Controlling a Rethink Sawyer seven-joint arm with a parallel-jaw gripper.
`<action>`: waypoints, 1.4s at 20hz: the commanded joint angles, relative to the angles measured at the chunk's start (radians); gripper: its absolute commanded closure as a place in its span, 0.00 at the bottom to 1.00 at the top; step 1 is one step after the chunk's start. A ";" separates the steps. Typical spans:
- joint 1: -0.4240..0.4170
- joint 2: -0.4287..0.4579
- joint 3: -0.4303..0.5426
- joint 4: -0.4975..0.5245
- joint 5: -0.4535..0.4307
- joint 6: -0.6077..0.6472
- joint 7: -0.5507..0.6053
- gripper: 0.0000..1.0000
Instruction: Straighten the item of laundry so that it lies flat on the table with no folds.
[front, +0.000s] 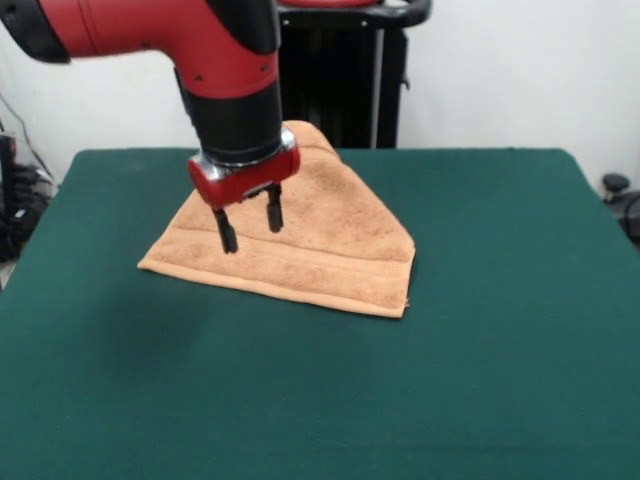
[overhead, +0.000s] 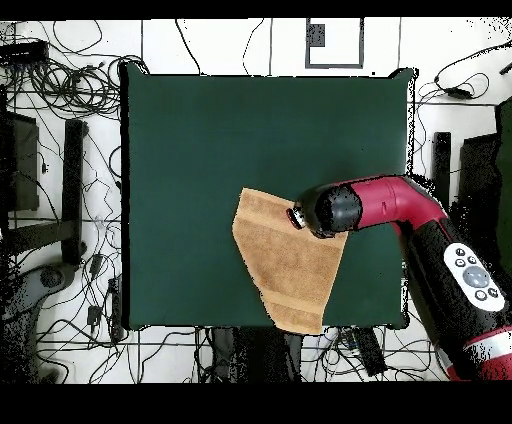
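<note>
Green table (front: 500, 380) open; folded towel (front: 330, 250) beneath spread claw (front: 250, 228).

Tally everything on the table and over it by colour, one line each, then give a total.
Orange-tan: 1, the towel, folded into a rough triangle.
Dark green: 1, the table cover.
Red and black: 1, the arm with its gripper, fingers apart, over the towel.
Total: 3

Orange-tan terry hand towel (front: 300, 240): lying folded into a rough triangle on the green felt table (front: 500, 380). Red-and-black gripper (front: 250, 228): hovering above it, fingers (front: 227, 231) standing apart, holding nothing.
</note>
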 joint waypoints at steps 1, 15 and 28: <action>0.001 -0.056 0.078 -0.008 0.026 0.111 -0.331 0.00; -0.049 0.044 0.066 -0.067 -0.022 0.101 -0.424 0.00; -0.080 0.108 0.045 -0.063 -0.100 0.000 -0.433 0.00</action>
